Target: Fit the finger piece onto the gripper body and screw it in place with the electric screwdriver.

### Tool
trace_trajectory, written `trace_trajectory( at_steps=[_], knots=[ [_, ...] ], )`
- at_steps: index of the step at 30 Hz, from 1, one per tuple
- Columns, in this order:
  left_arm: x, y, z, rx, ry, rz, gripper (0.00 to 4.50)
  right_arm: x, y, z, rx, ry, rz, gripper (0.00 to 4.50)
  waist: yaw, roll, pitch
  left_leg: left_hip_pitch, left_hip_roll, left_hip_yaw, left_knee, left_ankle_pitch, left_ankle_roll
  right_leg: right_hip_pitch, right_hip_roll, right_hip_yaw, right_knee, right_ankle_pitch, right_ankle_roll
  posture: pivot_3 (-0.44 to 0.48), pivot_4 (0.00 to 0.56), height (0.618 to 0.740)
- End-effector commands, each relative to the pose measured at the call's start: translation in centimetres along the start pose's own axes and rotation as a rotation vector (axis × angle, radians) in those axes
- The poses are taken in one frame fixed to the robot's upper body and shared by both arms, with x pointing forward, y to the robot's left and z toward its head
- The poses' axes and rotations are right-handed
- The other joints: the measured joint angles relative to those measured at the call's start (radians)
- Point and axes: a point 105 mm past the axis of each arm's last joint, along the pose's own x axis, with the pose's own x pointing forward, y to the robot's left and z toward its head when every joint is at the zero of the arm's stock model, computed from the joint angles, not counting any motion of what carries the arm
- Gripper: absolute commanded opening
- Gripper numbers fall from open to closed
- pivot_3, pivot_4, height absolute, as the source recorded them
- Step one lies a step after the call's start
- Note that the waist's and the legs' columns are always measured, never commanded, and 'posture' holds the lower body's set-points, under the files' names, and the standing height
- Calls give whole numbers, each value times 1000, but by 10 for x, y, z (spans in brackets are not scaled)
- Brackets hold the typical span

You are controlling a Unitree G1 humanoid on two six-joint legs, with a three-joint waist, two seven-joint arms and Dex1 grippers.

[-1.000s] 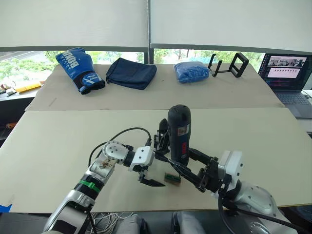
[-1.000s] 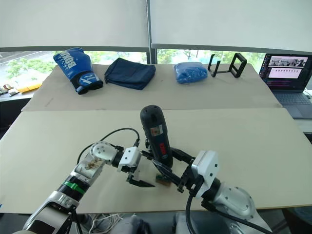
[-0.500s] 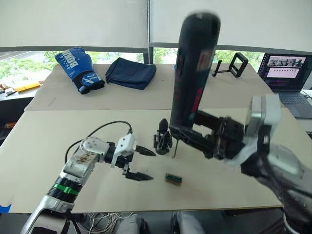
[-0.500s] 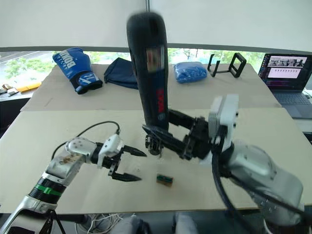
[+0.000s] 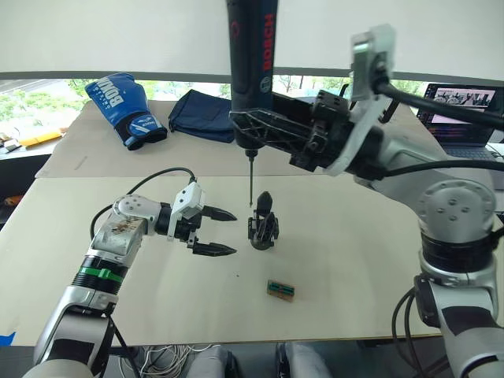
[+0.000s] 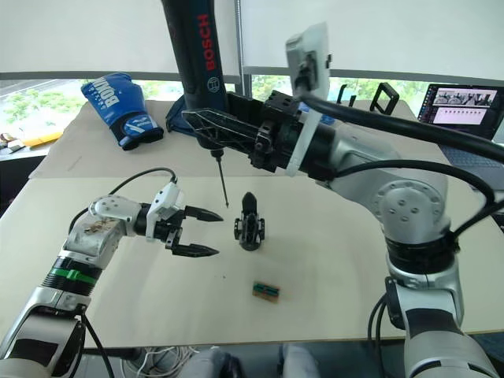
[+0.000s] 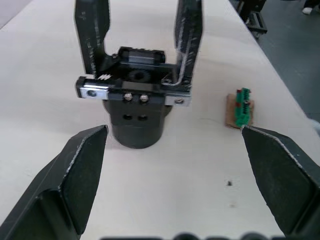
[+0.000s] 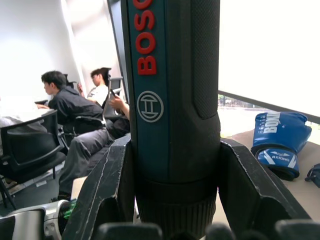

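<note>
Beige tabletop (image 5: pixel 370 260) carries the gripper body (image 5: pixel 262 228), standing upright. The right gripper (image 5: pixel 264 130) clamps the electric screwdriver (image 5: pixel 250 71) vertically, bit hanging just above the body. The left gripper (image 5: pixel 216 232), jaws apart, waits beside it, empty. Unsteadied, the body may tip if the bit presses off-centre.

Head stereo pair, two wrist close-ups
</note>
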Motion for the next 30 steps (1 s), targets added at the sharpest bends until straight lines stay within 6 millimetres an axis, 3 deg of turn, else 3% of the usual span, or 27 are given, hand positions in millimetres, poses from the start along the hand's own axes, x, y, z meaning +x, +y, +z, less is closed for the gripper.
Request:
trace_trajectory(
  at_steps=[1,19,30],
  knots=[
    [3,11,8,77,-16,34,4500,6,-2,8,-90,-21,19,1897,0,0,0,-1,0,0,1,0,0,0,0,-1,0,0,0,0,150,740],
    [29,23,-2,175,-9,44,4500,1,-17,-34,-113,88,-45,1897,-3,0,0,-2,0,0,2,0,0,0,0,-2,1,0,0,0,150,740],
    [35,24,-6,188,-9,35,4500,-1,-5,-45,-76,120,-5,1897,-3,0,0,-2,0,-1,2,0,0,0,0,-2,1,0,0,0,150,740]
  ],
)
